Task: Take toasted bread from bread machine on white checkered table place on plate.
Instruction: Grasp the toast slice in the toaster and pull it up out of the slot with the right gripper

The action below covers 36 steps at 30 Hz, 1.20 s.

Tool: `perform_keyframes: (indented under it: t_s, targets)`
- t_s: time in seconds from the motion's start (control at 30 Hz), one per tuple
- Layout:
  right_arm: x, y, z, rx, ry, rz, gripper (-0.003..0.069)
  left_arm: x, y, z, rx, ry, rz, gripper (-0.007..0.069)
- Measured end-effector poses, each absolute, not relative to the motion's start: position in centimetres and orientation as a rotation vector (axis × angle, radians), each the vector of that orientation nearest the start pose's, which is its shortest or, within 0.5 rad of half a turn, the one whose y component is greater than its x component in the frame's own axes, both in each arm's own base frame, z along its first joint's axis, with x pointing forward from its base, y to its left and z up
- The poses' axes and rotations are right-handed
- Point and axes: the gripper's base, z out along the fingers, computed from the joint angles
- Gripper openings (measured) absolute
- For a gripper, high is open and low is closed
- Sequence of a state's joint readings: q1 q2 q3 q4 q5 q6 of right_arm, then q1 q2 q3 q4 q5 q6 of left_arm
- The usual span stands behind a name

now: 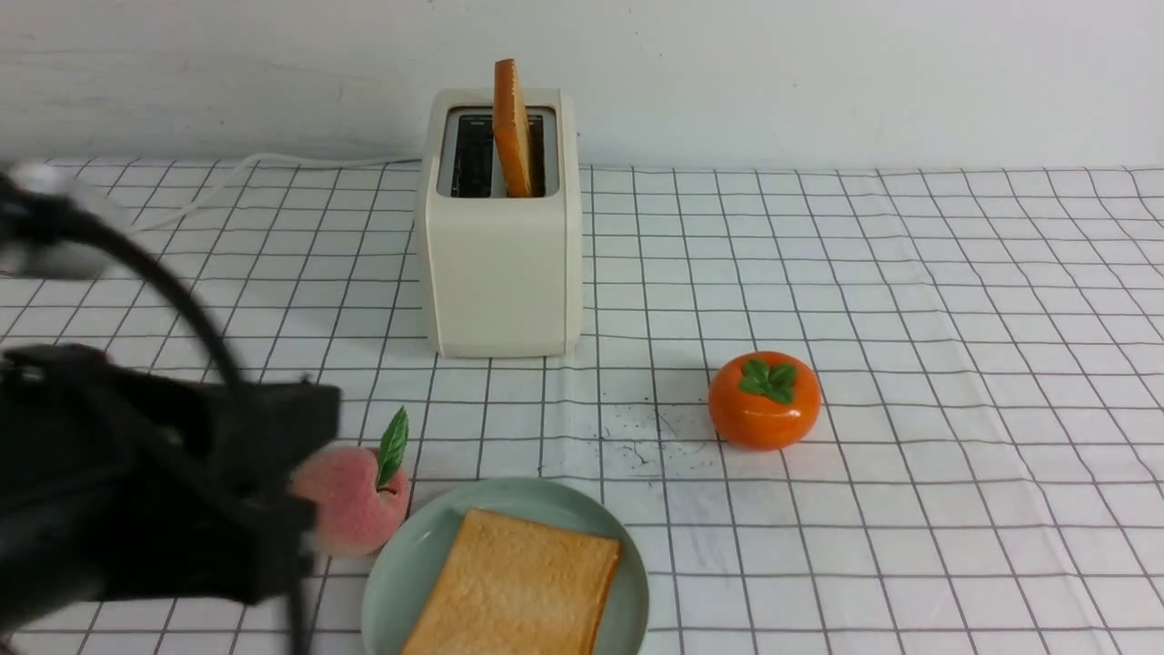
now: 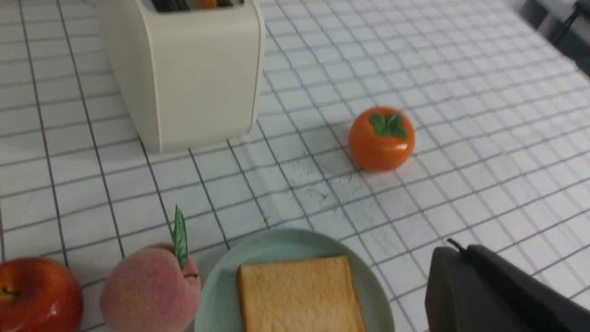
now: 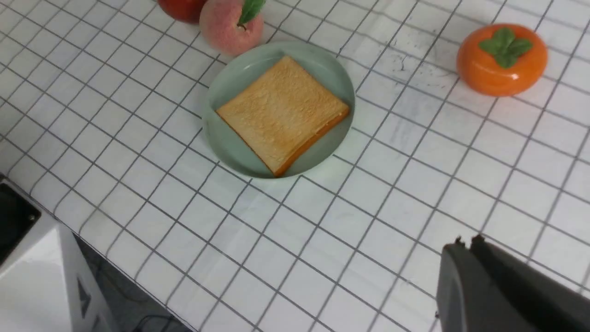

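The cream-white bread machine (image 1: 500, 273) stands at the back middle of the white checkered table (image 1: 909, 364). One slice of toasted bread (image 1: 512, 127) stands upright in its right slot; the left slot looks empty. A second slice (image 1: 518, 591) lies flat on the mint-green plate (image 1: 400, 564) at the front. My left arm (image 1: 182, 473) is a blurred black mass at the front left, beside the plate. My left gripper (image 2: 454, 251) is shut and empty, above the cloth beside the plate (image 2: 221, 286). My right gripper (image 3: 465, 242) is shut and empty, some way from the plate (image 3: 230, 78); it is out of the front view.
A pink peach (image 1: 350, 500) touches the plate's left rim, with a red apple (image 2: 37, 295) beyond it. An orange persimmon (image 1: 764, 400) sits right of centre. The toaster's white cord (image 1: 273, 164) runs left along the back. The table's front edge and a white box (image 3: 32, 276) show in the right wrist view.
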<state>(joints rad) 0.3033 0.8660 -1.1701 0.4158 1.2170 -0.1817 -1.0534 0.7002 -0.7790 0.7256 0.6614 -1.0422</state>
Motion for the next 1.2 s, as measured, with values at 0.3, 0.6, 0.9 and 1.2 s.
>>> perform_keyframes:
  t_s: [0.3, 0.6, 0.9, 1.2]
  targets:
    - [21.0, 14.6, 40.1, -0.675, 2.345, 0.701, 0.0014, 7.4, -5.0, 38.9, 0.246, 1.75, -0.67, -0.0013]
    - [28.3, 23.7, 40.3, -0.612, 2.273, 0.518, 0.0048, 6.9, -5.3, 37.8, 0.303, 1.879, -0.682, -0.0013]
    - [36.5, 29.8, 37.8, -0.506, 2.096, 0.488, 0.0351, 6.1, -5.9, 37.1, 0.506, 1.917, -0.688, -0.0013]
    - [42.8, 31.2, 34.7, -0.384, 1.941, 0.392, 0.0486, 6.3, -6.1, 38.0, 0.541, 1.792, -0.666, -0.0013]
